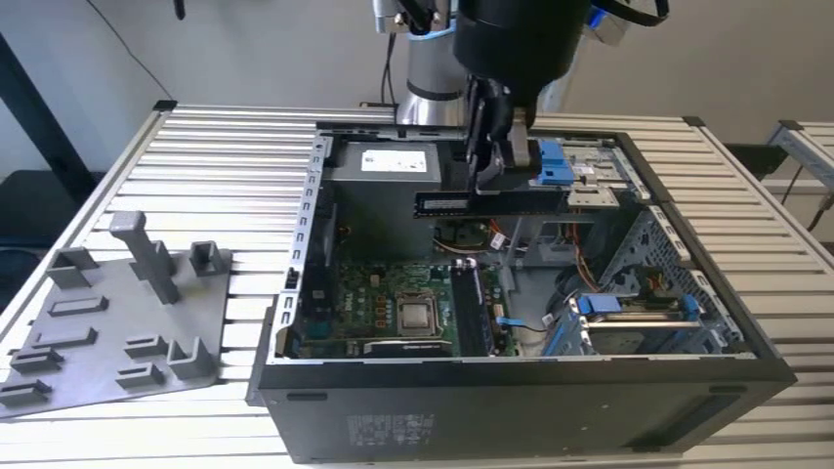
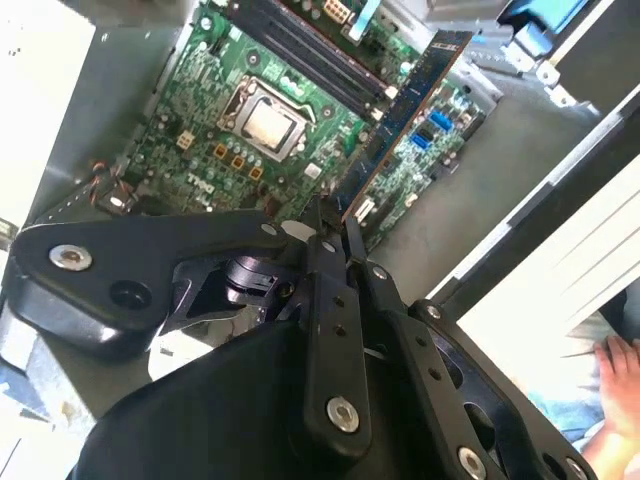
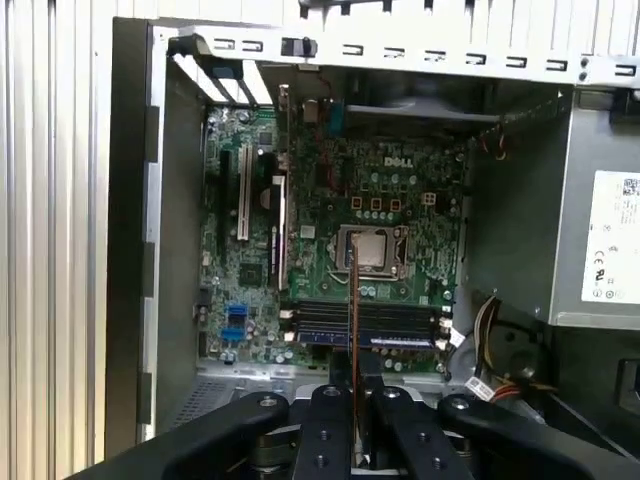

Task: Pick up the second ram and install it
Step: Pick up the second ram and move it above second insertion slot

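Note:
My gripper [image 1: 501, 181] hangs over the open computer case [image 1: 521, 415], shut on the second ram [image 1: 493, 202]. The ram is a long dark stick with a white label, held level above the case's back half. In the second wrist view the ram [image 2: 410, 110] sticks out from the closed fingers [image 2: 322, 240] over the green motherboard [image 2: 190, 150]. In the first wrist view the ram [image 3: 352, 300] shows edge-on, in line with the processor [image 3: 372, 248] and crossing the memory slots [image 3: 340, 318]. The slots [image 1: 470, 308] lie on the case floor well below the stick.
A grey power supply [image 1: 391, 166] fills the case's back corner; blue drive brackets [image 1: 612, 305] and cables sit on the exterior view's right. A grey holder tray [image 1: 117, 322] with upright posts lies on the slatted table on the exterior view's left. A person's hand [image 2: 620, 385] shows beyond the case.

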You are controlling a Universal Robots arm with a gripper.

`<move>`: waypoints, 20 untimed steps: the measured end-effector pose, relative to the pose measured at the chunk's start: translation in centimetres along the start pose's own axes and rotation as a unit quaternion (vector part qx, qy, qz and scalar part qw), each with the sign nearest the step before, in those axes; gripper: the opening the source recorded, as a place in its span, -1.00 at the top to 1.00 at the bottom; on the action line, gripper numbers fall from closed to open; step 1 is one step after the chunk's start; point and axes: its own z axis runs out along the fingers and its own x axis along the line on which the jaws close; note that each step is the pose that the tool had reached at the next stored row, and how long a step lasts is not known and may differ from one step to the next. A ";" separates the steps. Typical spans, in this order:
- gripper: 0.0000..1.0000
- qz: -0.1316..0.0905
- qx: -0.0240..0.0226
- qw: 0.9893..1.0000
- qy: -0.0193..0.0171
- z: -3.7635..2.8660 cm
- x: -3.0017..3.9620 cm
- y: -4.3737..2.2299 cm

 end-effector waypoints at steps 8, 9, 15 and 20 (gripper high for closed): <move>0.72 0.021 0.000 1.000 0.000 0.06 0.04 -0.99; 0.72 0.025 0.000 1.000 0.000 0.06 0.04 -1.03; 0.72 0.027 0.000 1.000 0.000 0.07 0.05 -1.12; 0.72 0.027 0.000 1.000 0.000 0.08 -0.83 -1.17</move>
